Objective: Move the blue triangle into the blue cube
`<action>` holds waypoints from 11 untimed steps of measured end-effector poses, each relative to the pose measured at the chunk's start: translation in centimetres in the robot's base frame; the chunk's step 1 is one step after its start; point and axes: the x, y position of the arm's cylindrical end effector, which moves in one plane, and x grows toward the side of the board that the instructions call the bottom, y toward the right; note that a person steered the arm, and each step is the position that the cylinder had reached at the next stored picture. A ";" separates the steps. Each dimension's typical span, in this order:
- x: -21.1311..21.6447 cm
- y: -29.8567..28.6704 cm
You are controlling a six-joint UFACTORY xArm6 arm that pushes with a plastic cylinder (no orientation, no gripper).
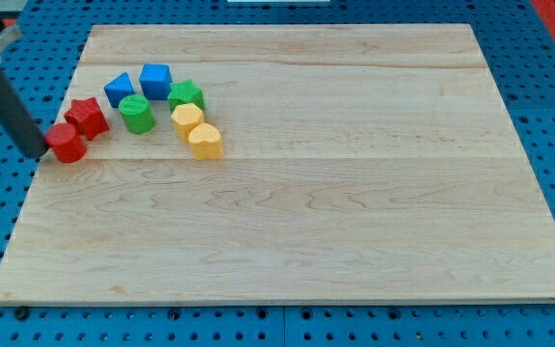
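- So my tip [39, 152] sits way over by the view's left edge of the wooden board [355, 241], right up against the red cylinder [66, 143], at about its 9 o'clock. Looks like it's touching or very nearly, hard to call.
- No gripper on this thing, just the dark rod, so nothing's being held. It's only nudging stuff.
- The blue triangle [118, 89] is up in the cluster near the view's top left, with the blue cube [155, 80] just beside it at roughly 2 o'clock. They look about touching.
- From my tip, the blue triangle is off at around 2 o'clock, with red blocks in between.
- The red star-ish block [87, 116] is right next to the red cylinder, at its 1 o'clock.
- Green cylinder [137, 114] sits at 5 o'clock of the blue triangle.
- Another green block [187, 95] is at 4 o'clock of the blue cube, shape's kinda lumpy.
- Two yellow blocks, one [187, 119] under the green one, the other [204, 141] at its 5 o'clock, touching.
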 end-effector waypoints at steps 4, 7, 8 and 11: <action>-11.7 4.4; -8.1 3.6; -8.1 4.6; -5.2 7.3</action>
